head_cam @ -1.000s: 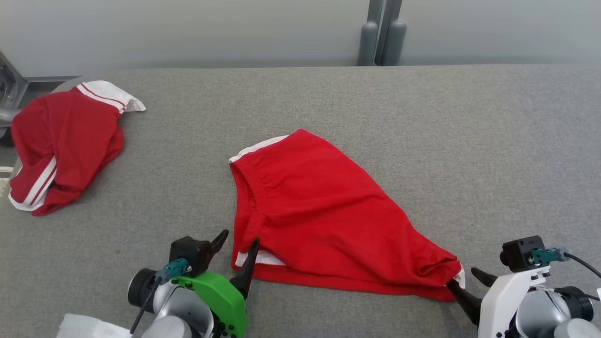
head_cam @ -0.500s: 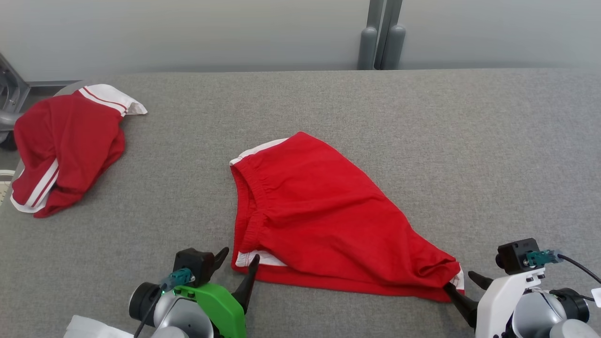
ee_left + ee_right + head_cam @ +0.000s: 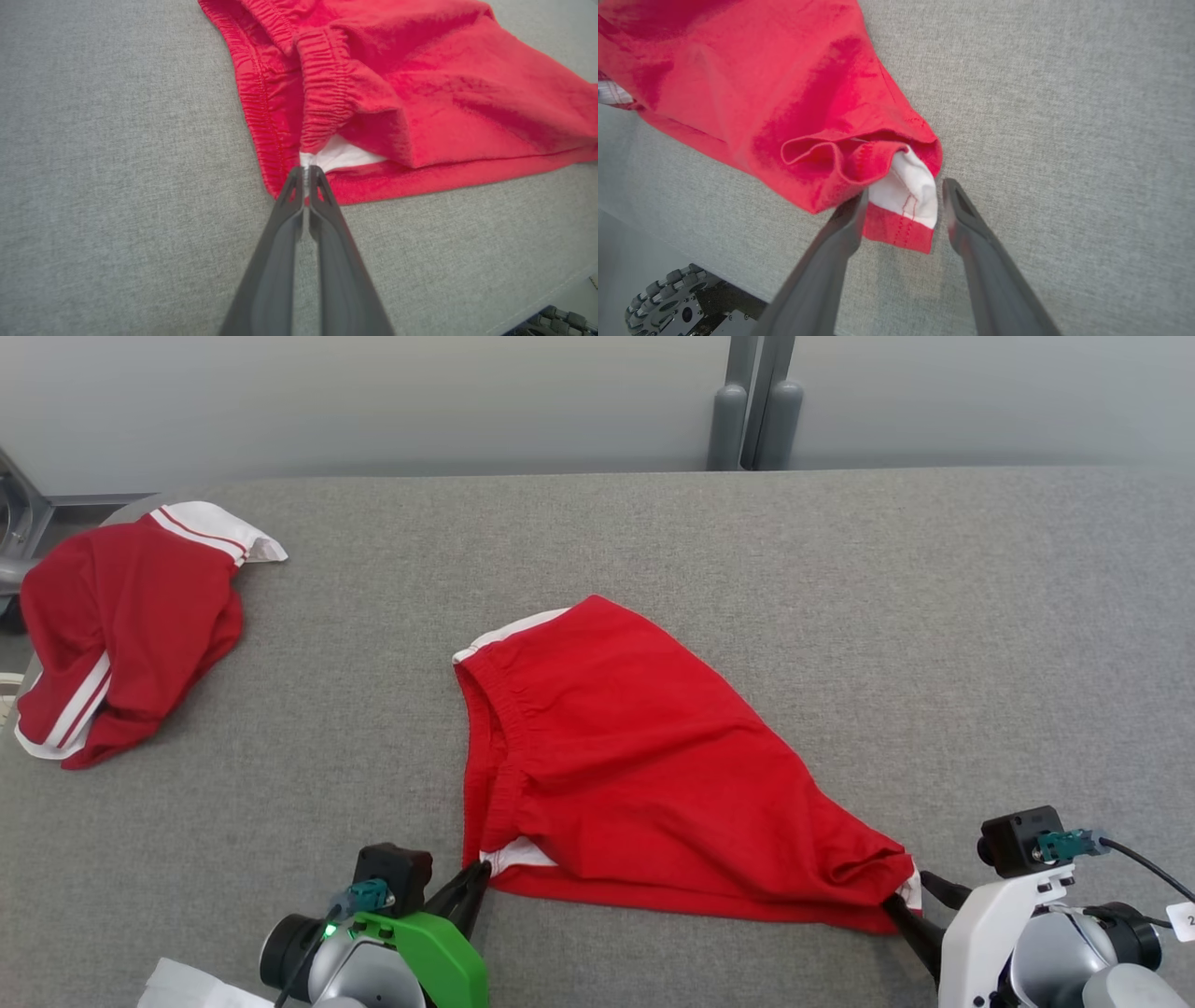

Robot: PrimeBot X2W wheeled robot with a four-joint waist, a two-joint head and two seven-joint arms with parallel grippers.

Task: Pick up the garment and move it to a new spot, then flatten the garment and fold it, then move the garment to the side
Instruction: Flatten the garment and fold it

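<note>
A pair of red shorts with white trim lies spread on the grey table, its elastic waistband to the left. My left gripper is shut on the near-left corner of the shorts, pinching the white trim at its fingertips. My right gripper stands open around the near-right corner, where a white and red hem flap lies between its fingers. That same corner meets the right gripper at the table's lower right.
A second red garment with white stripes lies bunched at the table's far left edge. A grey post stands behind the table. A white cloth scrap shows at the bottom left. A wheel of the base shows below the table edge.
My left gripper has closed on the shorts' near-left corner; its fingers were apart before. The right gripper has narrowed slightly around the other corner. The camera has shifted a little.
</note>
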